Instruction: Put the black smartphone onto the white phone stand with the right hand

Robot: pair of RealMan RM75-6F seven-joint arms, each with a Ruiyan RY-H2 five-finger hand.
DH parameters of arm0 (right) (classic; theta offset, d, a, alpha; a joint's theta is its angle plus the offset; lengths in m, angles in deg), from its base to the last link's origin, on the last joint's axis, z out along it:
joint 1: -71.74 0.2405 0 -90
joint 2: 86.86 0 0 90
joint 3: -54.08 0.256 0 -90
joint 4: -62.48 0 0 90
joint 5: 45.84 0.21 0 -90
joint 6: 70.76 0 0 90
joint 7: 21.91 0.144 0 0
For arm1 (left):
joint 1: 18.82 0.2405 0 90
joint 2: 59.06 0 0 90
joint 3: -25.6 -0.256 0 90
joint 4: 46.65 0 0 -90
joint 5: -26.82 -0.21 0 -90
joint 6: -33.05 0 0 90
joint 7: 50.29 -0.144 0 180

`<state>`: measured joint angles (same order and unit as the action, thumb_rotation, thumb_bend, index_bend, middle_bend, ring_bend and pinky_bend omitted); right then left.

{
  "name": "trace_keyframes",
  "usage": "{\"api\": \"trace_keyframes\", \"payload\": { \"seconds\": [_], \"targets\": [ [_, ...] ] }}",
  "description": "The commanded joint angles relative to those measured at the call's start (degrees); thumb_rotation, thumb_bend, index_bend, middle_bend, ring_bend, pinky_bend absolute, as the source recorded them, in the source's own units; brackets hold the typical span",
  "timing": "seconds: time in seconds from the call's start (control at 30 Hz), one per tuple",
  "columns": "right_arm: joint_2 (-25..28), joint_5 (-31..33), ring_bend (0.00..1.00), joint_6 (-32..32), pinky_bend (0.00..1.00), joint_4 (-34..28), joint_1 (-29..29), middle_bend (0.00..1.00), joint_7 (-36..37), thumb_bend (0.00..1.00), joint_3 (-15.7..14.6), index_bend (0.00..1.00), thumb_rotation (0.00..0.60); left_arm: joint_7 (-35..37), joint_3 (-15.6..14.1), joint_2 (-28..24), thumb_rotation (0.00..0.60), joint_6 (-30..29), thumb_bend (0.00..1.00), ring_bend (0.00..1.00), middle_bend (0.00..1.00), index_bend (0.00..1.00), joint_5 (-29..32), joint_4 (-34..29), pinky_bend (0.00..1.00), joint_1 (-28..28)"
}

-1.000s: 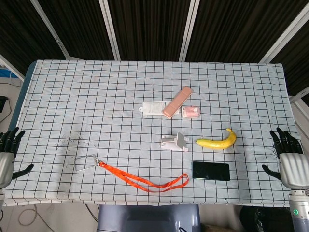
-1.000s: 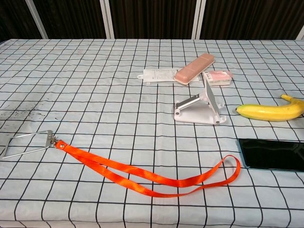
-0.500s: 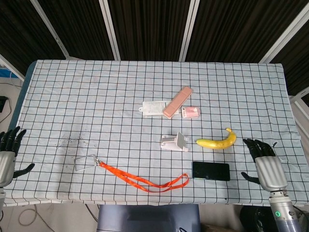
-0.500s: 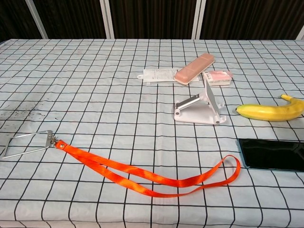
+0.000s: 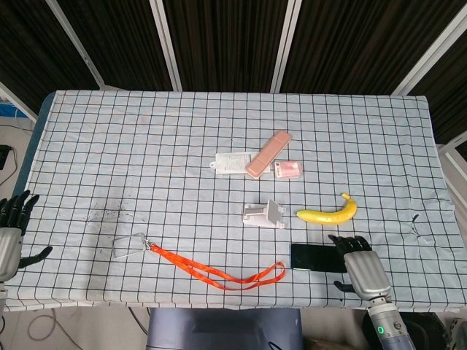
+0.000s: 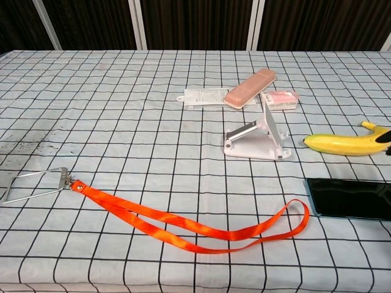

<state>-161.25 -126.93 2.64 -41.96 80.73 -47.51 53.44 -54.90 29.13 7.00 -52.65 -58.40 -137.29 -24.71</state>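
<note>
The black smartphone [image 5: 315, 257] lies flat near the table's front edge, right of centre; the chest view shows it as the smartphone [image 6: 348, 198] at the right border. The white phone stand [image 5: 265, 214] stands just behind and left of it, seen again as the stand [image 6: 256, 138] in the chest view. My right hand [image 5: 360, 267] is open, fingers spread, over the phone's right end. My left hand [image 5: 10, 235] hangs open off the table's left edge.
A banana [image 5: 328, 213] lies right of the stand, behind the phone. An orange lanyard [image 5: 211, 271] with a metal clip [image 5: 130, 246] runs along the front. A pink case [image 5: 268, 153], a white packet [image 5: 232, 162] and a small pink box [image 5: 289, 169] sit mid-table.
My right hand has moved left from beyond the table's right edge to the phone's right end. The left hand and all objects have stayed put.
</note>
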Motion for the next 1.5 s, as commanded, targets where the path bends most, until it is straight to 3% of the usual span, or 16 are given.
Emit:
{"api": "trace_keyframes", "payload": {
  "seconds": [0.03,0.7,1.5],
  "targets": [
    [-1.1,1.0,0.24,-0.9,0.18,0.2,0.3,0.27,-0.6,0.11,-0.1,0.2,0.6,0.1,0.0,-0.1,0.6,0.2,0.0,0.0,0.0,0.0,0.1,-0.1,0.0,-0.1],
    [-6.4,10.8,0.24,-5.3,0.17,2.8,4.4,0.29,-4.0,0.2,3.9,0.24,0.6,0.5,0.3,-0.3,0.6,0.9,0.0,0.0,0.0,0.0,1.3,-0.7,0.0,-0.3],
    [-8.6,17.2,0.26,-6.0,0.17,5.2,6.8,0.32,-5.7,0.2,4.1,0.28,0.6,0.8,0.5,-0.4,0.6,1.2,0.0,0.0,0.0,0.0,2.0,-1.0,0.0,-0.3]
  ]
}}
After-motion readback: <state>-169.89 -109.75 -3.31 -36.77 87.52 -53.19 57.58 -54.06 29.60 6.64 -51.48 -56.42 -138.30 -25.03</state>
